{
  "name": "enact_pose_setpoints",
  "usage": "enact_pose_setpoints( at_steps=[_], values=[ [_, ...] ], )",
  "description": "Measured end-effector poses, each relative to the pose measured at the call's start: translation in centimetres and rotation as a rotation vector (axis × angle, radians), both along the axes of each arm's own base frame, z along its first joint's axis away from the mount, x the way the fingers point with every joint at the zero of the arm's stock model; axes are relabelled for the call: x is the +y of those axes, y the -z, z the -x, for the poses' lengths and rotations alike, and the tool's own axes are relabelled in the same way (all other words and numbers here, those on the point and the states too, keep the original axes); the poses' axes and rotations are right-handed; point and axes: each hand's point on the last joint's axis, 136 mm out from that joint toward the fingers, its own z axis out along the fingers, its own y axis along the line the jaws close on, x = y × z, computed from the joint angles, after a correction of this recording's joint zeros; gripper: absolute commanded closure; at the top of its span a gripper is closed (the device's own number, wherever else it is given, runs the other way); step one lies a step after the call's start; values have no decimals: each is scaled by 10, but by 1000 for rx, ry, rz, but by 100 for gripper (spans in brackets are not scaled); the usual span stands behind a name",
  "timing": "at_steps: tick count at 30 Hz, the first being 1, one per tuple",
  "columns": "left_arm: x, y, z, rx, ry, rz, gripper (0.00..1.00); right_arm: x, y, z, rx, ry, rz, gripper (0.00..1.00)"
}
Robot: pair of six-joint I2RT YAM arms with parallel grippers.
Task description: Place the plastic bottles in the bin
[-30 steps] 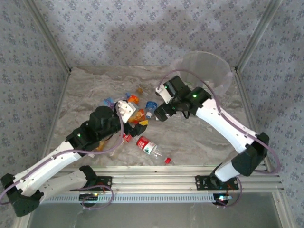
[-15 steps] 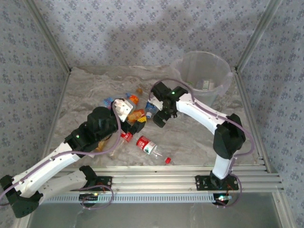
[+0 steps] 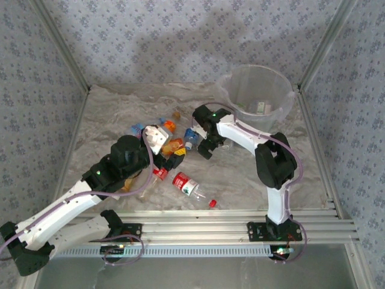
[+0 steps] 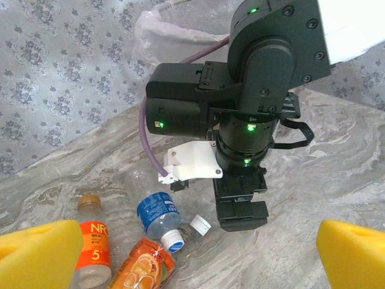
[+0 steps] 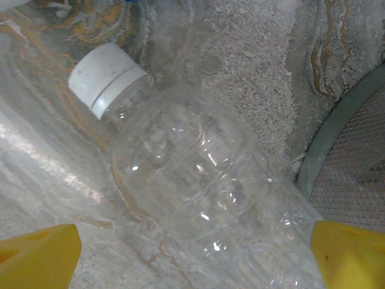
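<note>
Setting: we list this as a lab-type robot test cell. Evidence: a marble-print tabletop point(image 3: 240, 174) boxed in by floral-patterned wall panels point(image 3: 180, 36) set in bare aluminium posts point(image 3: 60, 51). Slotted aluminium rails point(image 3: 198, 232) along the near edge carry the bases of the left arm point(image 3: 72, 201) and right arm point(image 3: 277, 174), cables exposed.

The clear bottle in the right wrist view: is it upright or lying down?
Lying down: the clear bottle stretches flat along the table, its white cap pointing sideways, not toward the camera.

bottle cluster point(image 3: 171, 144) crowds centre, table point(image 3: 237, 180) bare front right, bin point(image 3: 258, 90) blocks far-right corner
</note>
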Motion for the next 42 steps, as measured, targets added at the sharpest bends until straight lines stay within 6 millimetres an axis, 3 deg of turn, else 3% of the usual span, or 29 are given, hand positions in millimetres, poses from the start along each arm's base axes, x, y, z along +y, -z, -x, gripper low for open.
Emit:
enact_pose_setpoints(
  at_steps=[9,20,32,37,42],
  values=[
    [-2,3,0,8,7,-7,1,-4,16,-9,2,19,10,1],
    [-2,3,0,7,8,-9,0,-19,44,25,85,115,0,9],
    [-3,3,1,9,18,-7,0,-21,48,23,57,247,-80,30],
    [-3,3,1,9,18,-7,1,-23,42,21,30,287,-109,38],
    [-3,3,1,9,19,-7,0,-24,30,21,-3,309,-143,40]
  ],
)
